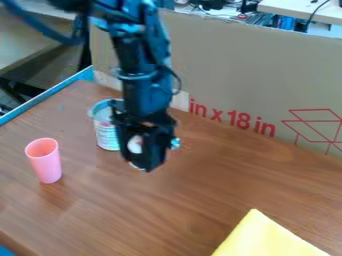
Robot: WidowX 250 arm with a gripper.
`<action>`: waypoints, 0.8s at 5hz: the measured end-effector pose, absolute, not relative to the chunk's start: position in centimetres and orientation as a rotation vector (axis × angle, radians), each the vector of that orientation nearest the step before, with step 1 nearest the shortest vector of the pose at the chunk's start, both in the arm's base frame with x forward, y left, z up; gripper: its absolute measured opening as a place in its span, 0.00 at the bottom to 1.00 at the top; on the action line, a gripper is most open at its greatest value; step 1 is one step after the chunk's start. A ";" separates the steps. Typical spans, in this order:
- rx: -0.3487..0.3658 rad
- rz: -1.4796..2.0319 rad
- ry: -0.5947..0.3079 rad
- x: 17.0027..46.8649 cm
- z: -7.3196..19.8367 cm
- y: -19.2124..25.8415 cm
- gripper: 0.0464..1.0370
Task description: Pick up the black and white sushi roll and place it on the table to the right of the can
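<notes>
Black hand (141, 169) in front of the can (107, 136);
grip impossible to tell, perhaps around something whitish (135, 144); pink cup (47, 162) near the can.

Cup (47, 167): left of frame, on the table (194, 200)
Can (105, 134): we find it behind, rightward
Cloth (267, 237): lower right
Cardboard (234, 70): behind all

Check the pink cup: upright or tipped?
Upright: the pink cup stands on its narrower base on the wooden table, its round open rim facing up.
</notes>
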State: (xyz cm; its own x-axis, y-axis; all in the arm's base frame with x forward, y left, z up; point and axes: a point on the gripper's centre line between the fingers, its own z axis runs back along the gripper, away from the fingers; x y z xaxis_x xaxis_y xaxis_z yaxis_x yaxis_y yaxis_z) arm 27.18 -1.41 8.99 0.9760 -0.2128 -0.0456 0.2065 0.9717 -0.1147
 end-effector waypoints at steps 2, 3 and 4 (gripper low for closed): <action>-0.114 -0.270 0.086 32.1 5.1 -1.1 0.56; -0.115 -0.283 0.093 32.8 3.9 -1.1 0.56; -0.104 -0.277 0.121 33.3 2.7 -1.0 0.56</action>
